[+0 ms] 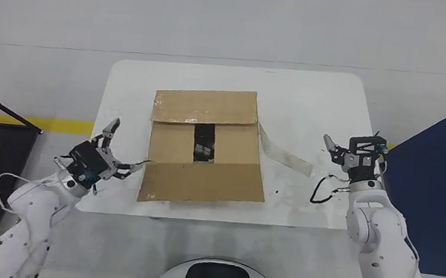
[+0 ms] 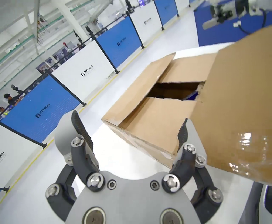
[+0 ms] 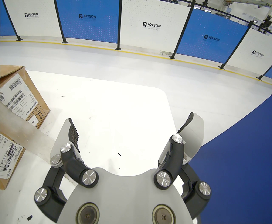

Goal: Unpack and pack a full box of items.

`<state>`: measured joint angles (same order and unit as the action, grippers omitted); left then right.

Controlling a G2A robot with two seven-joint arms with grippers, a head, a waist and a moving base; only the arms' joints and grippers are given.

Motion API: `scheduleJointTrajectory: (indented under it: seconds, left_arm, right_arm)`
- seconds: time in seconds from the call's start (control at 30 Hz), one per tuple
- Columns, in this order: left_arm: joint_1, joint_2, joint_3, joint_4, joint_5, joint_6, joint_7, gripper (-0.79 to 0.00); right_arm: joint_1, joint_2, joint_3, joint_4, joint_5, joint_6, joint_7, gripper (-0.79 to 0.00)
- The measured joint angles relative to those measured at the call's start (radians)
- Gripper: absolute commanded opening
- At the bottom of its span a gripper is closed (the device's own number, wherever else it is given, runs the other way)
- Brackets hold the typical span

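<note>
Left claw [image 2: 129, 125] gapes wide, with the box [image 2: 148, 118] flap's corner just beside one finger. Right claw [image 3: 131, 122] gapes too, empty, the tape strip [image 3: 21, 127] nearby.

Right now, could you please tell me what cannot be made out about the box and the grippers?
Box contents: top view, the flaps leave only a narrow gap; the dark items are unidentifiable.
Left gripper and the near flap: whether they touch is unclear, too small in the top view, overlapping in the left wrist view.
Tape strip: right wrist view, its far end is cut off by the picture's edge.
</note>
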<state>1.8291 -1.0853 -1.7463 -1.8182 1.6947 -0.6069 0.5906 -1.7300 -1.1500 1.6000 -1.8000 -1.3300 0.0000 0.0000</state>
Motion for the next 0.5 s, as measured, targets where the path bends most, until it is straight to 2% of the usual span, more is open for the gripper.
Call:
scheduleJointTrajectory:
  seconds: [0.2, 0.4, 0.5]
  left_arm:
    - [0.022, -0.004, -0.086, -0.048, -0.174, 0.066, -0.084, 0.000]
    - [-0.065, -0.016, -0.084, 0.013, -0.363, 0.210, -0.320, 0.000]
    - [-0.096, -0.021, -0.079, 0.025, -0.427, 0.275, -0.403, 0.000]
  right_arm:
    - [0.000, 0.000, 0.000, 0.000, 0.000, 0.000, 0.000, 0.000]
    - [0.000, 0.000, 0.000, 0.000, 0.000, 0.000, 0.000, 0.000]
    - [0.000, 0.000, 0.000, 0.000, 0.000, 0.000, 0.000, 0.000]
